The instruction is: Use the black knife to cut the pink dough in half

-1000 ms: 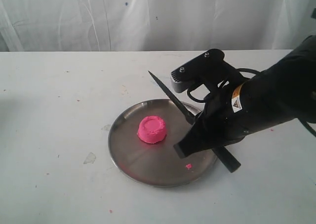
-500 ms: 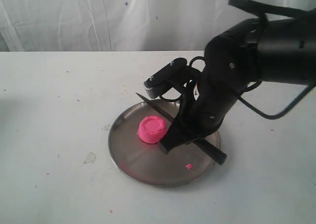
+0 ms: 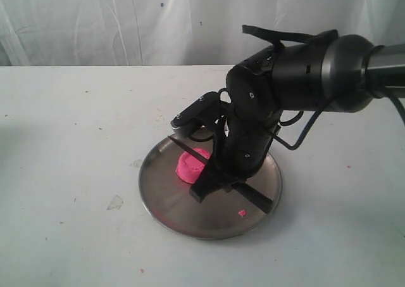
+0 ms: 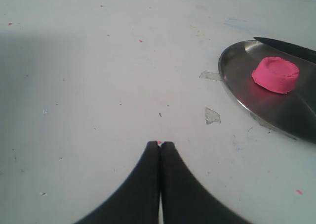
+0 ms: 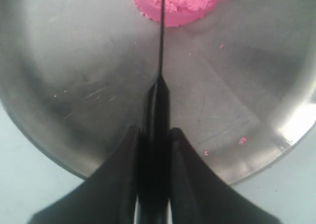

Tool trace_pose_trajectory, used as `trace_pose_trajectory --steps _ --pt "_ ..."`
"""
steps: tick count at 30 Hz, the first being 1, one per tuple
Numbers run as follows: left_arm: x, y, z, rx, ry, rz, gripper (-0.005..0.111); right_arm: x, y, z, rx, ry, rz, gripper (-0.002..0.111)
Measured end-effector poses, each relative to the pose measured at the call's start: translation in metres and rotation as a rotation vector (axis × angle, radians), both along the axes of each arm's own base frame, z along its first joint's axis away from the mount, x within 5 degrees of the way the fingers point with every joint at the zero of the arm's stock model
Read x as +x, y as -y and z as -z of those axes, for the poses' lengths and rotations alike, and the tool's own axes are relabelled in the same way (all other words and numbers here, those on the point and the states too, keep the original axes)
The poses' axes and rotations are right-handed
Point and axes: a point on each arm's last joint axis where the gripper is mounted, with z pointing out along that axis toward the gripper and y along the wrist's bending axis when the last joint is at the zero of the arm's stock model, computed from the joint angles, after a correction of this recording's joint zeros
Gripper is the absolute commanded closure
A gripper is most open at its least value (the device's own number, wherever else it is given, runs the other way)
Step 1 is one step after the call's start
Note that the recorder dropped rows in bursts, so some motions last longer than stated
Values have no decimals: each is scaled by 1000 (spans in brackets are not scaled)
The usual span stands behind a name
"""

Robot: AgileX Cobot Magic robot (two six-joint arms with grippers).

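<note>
Gripping the black knife (image 5: 161, 41) by its handle, the right hand (image 5: 154, 135) aligned the blade across the pink dough (image 5: 180, 4) for halving; the left hand (image 4: 160, 150) was held closed above the surface (image 4: 89, 85).

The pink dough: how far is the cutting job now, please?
Done: the right gripper is shut on the black knife. In hand: its blade lies over the middle of the pink dough on the steel plate. Left: the cut; the dough looks whole.

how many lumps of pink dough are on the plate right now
1: the pink dough sits on the steel plate, under the black knife that the right gripper holds. Tiny pink crumbs lie nearby; the arm may hide more.
</note>
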Motion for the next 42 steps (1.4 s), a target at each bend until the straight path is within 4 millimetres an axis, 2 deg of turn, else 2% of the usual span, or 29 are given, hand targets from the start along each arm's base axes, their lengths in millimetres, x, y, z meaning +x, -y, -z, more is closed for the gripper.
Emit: trace_pose_trajectory --steps 3,7,12,14,18,21,26,30,35,42 --pt "1 0 -1 -5 16 -5 107 2 -2 8 -8 -9 -3 108" --pt "3 1 -15 -322 109 -70 107 5 -4 10 8 19 -11 108" --pt "1 6 -19 -422 54 -44 107 7 -4 9 -2 38 -24 108" --pt "-4 10 -34 -406 38 16 107 8 -3 9 -15 48 -34 108" --pt "-12 18 -88 -279 38 145 107 10 -1 8 -44 76 -47 108" --pt "-2 24 -117 -180 -61 227 107 11 0 8 -55 87 -50 108" --pt "48 33 -140 -47 -283 361 107 11 1 8 -59 90 -53 108" --pt "102 41 -143 22 -385 462 107 11 1 8 -61 91 -55 108" --pt "169 48 -121 52 -503 550 107 11 1 8 -61 91 -55 108" --pt "249 61 -84 21 -590 679 107 12 0 8 -57 92 -47 108"
